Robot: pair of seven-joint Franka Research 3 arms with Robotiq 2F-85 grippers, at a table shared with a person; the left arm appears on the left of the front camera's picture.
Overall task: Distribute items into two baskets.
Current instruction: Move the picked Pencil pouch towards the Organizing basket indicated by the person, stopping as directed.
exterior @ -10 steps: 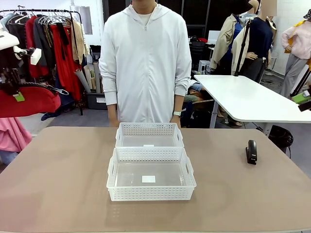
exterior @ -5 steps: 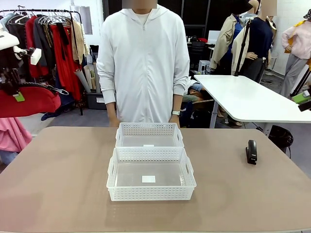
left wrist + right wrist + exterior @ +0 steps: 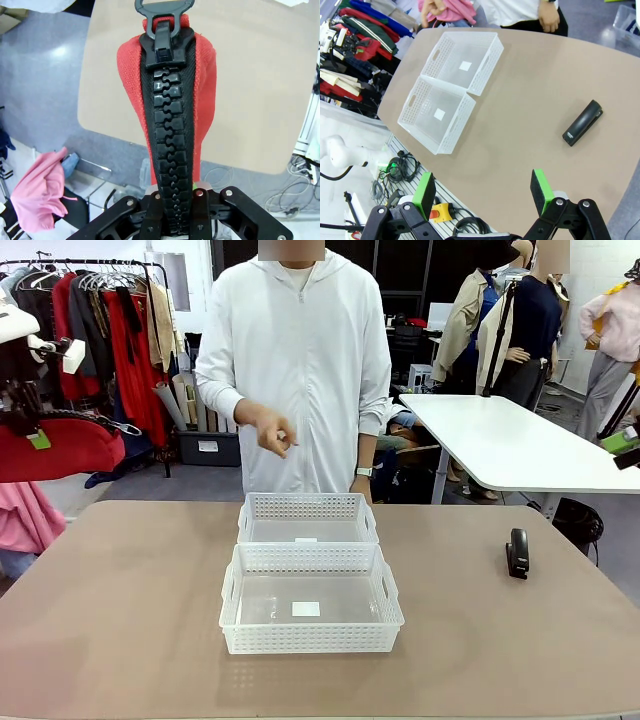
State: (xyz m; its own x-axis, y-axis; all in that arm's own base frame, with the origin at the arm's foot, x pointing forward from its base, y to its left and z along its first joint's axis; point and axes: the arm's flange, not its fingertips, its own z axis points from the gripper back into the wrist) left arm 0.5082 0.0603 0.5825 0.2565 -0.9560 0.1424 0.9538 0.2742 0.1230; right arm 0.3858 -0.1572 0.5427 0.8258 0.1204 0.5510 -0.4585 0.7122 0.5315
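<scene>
Left pincer: clamped shut on one end of the red pouch, jaws biting across the black zipper. The rest of the pouch juts out beyond the fingertips, ring pull at its far tip. It is held high, with the bench far below it.

Right pincer: jaws wide, green pads well apart, nothing between them. The black stapler lies flat on the bench, below and ahead of this pincer, off to one side of its line.

Near basket and far basket: touching end to end, both without items, down and across from the left pincer, well apart from the stapler. A person stands beyond them, one hand raised above the far basket.

Risks, as I judge them:
- The pouch is gripped at one end only. Soft fabric can droop or swing on the way down, and the free end may catch a basket rim.
- It looks nearly basket-wide, so a skewed approach could leave it perched on the walls or push the light basket along.
- The raised hand sits close to any path toward the far basket. Contact is possible.
- The stapler is low and narrow. An off-centre close may skid it away.
</scene>
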